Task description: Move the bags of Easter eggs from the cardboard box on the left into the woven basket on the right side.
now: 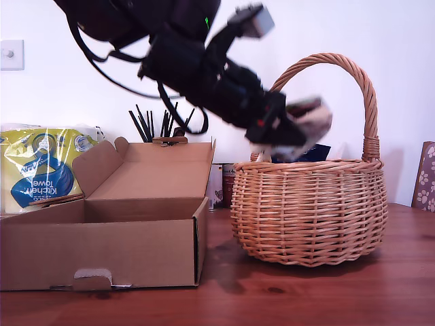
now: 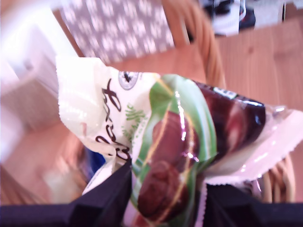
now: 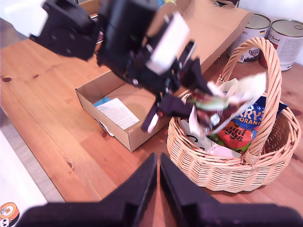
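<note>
My first gripper (image 2: 168, 201) is clamped on one end of a white bag (image 2: 156, 137) with black script and a green panel showing brown eggs. The rest of the bag sticks out free beyond the fingers. In the exterior view the bag (image 1: 309, 117) hangs over the mouth of the basket (image 1: 309, 210), above the rim and below the top of the handle (image 1: 363, 81); motion blur hides the exact gap.

I judge the bag to be light, with thin, crinkly, slick film and loose eggs that shift inside. A pinch on the flat film or the sealed edge should hold, whereas squeezing the bulge risks cracking the eggs. A hold at one end lets it swing, so it wants lowering before release.

My second gripper (image 3: 158, 165) hovers high above the desk (image 3: 57, 118) with its jaws together and nothing between them.

A blue-and-orange bag (image 3: 241, 127) already lies in the basket. In the box (image 3: 124, 136), at the exterior view's left, a flat white item (image 3: 118, 113) lies beside a bit of blue.
</note>
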`<state>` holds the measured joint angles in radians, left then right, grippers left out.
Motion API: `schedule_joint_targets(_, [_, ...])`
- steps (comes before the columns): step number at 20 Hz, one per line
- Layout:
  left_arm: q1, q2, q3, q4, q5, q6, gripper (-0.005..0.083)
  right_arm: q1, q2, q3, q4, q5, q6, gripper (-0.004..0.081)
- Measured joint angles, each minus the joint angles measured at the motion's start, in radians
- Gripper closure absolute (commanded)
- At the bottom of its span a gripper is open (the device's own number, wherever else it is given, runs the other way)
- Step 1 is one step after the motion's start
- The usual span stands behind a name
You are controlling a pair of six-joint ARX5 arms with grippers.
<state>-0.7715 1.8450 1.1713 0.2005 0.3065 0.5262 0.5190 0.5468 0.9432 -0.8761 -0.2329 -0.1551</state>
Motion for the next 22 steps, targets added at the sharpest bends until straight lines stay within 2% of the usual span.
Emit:
schedule_joint_targets(6, [0.0, 0.04, 0.106, -0.194, -0.027, -0.077, 0.0497, 0.0, 0.0, 0.0, 0.0, 0.0, 0.0, 0.0782])
schedule_joint_targets(9, [0.0, 0.042, 0.143, -0.276, -0.055, -0.079, 0.0415, 0.0, 0.0, 0.0, 0.0, -0.001, 0.0, 0.0782])
schedule_joint_targets(12, [0.0, 0.042, 0.17, -0.299, -0.102, -0.079, 0.0408, 0.0, 0.0, 0.0, 0.0, -0.023, 0.0, 0.0782])
schedule_joint_targets(16, [0.0, 0.042, 0.208, -0.336, -0.108, -0.102, 0.0231, 0.0, 0.0, 0.0, 0.0, -0.024, 0.0, 0.0782])
schedule_joint_targets(22, [-0.002, 0.042, 0.355, -0.579, -0.099, -0.131, 0.0226, 0.0, 0.0, 0.0, 0.0, -0.026, 0.0, 0.0782])
